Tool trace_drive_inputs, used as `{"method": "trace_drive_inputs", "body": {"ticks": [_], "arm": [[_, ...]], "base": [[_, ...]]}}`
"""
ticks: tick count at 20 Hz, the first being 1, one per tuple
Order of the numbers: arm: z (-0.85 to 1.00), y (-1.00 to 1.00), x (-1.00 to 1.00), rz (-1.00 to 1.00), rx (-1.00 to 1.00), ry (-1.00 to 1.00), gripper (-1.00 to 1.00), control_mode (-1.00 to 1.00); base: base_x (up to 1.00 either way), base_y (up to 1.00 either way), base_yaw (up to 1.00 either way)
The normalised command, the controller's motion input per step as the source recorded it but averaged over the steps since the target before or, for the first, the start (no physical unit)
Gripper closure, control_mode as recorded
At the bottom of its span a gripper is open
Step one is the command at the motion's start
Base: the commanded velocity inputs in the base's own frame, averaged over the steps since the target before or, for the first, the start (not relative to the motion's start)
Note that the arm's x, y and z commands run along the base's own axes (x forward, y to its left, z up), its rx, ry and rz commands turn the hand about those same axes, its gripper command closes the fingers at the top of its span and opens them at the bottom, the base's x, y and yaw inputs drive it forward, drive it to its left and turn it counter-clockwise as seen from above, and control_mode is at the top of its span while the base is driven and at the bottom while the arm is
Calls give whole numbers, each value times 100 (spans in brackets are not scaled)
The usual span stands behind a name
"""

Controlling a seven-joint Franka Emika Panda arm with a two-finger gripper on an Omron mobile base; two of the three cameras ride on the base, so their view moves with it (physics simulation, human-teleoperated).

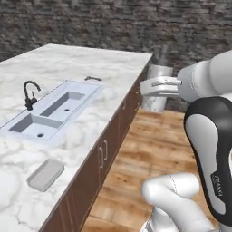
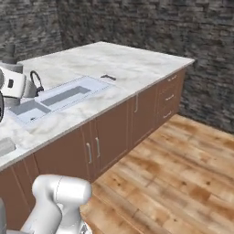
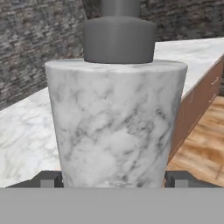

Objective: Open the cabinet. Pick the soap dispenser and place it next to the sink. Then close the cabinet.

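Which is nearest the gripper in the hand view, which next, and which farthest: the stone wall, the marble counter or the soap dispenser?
1. soap dispenser, held between the fingers of the gripper.
2. marble counter, behind it, to the left.
3. stone wall, beyond the counter, at the top.

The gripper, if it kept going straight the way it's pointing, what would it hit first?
The soap dispenser: its marbled body already sits right between the wide-spread jaws of the gripper, so there is hardly any gap left. Beyond it lies the counter.
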Motion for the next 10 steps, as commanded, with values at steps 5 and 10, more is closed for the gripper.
{"method": "trace_drive_inputs", "body": {"ticks": [5, 10], "arm": [[0, 0, 0, 0, 0, 0, 100, 100], [0, 0, 0, 0, 0, 0, 100, 100]], "base": [[100, -21, 54], [100, -19, 70]]}}
